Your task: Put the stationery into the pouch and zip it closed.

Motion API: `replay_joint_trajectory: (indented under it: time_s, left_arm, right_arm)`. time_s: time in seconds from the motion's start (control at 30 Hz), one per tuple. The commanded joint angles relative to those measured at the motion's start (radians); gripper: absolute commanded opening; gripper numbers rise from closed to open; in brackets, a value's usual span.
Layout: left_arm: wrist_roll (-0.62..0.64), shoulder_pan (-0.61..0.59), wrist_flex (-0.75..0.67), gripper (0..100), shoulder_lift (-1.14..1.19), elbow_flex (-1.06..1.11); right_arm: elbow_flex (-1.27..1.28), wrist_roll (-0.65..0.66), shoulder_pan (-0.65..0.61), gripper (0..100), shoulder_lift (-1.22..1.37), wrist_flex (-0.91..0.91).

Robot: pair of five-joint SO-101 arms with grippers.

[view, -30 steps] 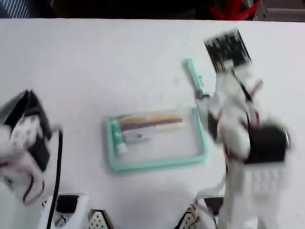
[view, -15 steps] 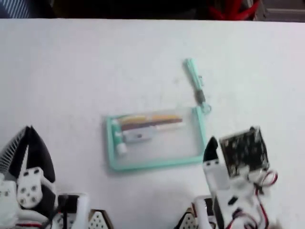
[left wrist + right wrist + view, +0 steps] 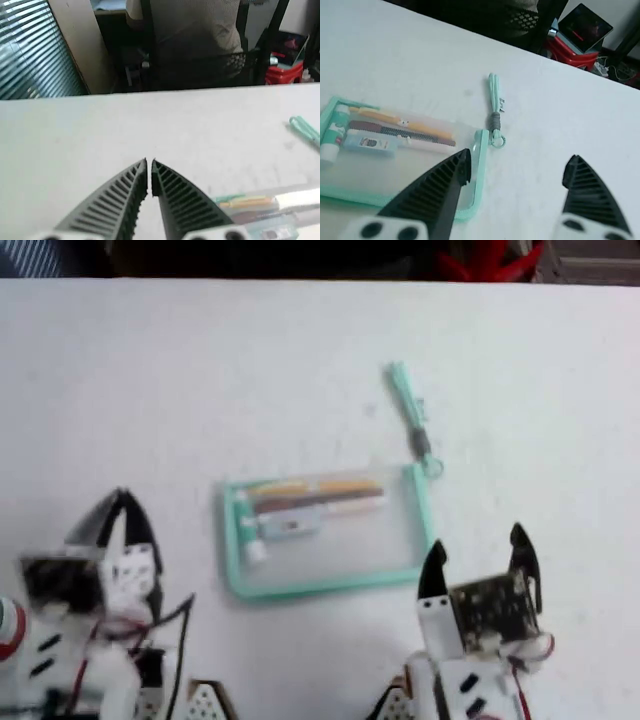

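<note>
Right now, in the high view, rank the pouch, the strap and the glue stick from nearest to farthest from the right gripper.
1. Pouch, right next to the right gripper.
2. Strap, beyond the pouch's corner, toward the table's far edge.
3. Glue stick, inside the pouch at its opposite end.

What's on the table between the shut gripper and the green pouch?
Nothing. In the high view, the stretch of table between the left gripper and the pouch is bare.

White bench (image 3: 180, 370) stretches wide, evenly lit. Past its far edge: slatted blinds (image 3: 28, 257) at eleven o'clock, a red object (image 3: 490, 258) at one o'clock, dark room between them.
</note>
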Motion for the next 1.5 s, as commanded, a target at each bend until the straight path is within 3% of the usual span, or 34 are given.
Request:
replay_joint_trajectory:
  time_s: [0.0, 0.23, 0.37, 0.43, 0.57, 0.9, 1.47]
  left_arm:
    - [-0.026, -0.005, -0.075, 4, -0.001, 0.204]
    - [-0.026, -0.007, -0.207, 4, -0.001, 0.577]
    - [-0.025, -0.007, -0.201, 4, -0.001, 0.654]
    - [-0.020, -0.018, -0.127, 4, -0.001, 0.651]
    - [-0.026, -0.030, 0.028, 4, -0.001, 0.652]
    - [-0.025, -0.219, 0.020, 4, -0.001, 0.654]
    - [-0.021, -0.220, 0.020, 4, -0.001, 0.654]
  right_arm:
    - [0.143, 0.011, -0.004, 29.3, -0.001, -0.104]
    - [0.575, 0.005, 0.004, 29.3, -0.001, -0.361]
    - [0.775, 0.003, 0.004, 29.3, -0.001, -0.444]
    - [0.848, 0.003, 0.004, 29.2, -0.001, -0.444]
    - [0.853, 0.003, 0.005, 29.1, 0.002, -0.280]
    - [0.853, 0.009, 0.045, 29.1, 0.004, -0.288]
    - [0.853, 0.009, 0.045, 29.1, 0.004, -0.288]
